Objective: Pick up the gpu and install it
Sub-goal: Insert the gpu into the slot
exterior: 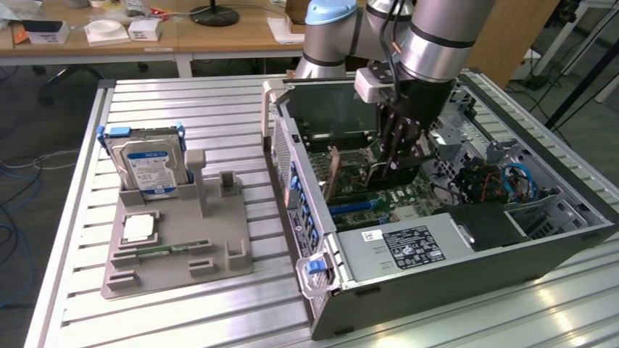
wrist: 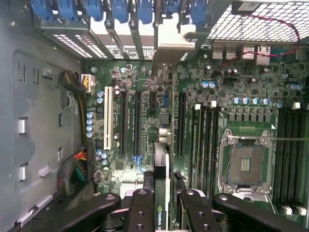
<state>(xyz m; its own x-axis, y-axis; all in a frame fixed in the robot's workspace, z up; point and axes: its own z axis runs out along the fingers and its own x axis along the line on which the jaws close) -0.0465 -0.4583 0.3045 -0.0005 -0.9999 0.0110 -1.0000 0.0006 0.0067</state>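
Hanging edge-on between the fingers of the gripper (wrist: 161, 203), clenched on both faces, the gpu (wrist: 161, 164) and its pale bracket (wrist: 170, 53) reaching toward the rear slot openings, low over the motherboard (wrist: 231, 87) inside the open computer case (exterior: 541, 246). Appearing to hover just above the long expansion slots (wrist: 137, 121), not yet looking seated. Risking a card edge landing beside a slot rather than in it, judging by how close the neighbouring slots lie. Risking the bracket catching on the blue retainer clips (wrist: 120, 9) at the rear wall if tilted. Pressing down while misaligned likely bending contacts or slipping the thin board in the grip. Sitting well apart on the table, in the exterior view's left, the grey parts holder (exterior: 174, 239) with the hard drive (exterior: 150, 167).
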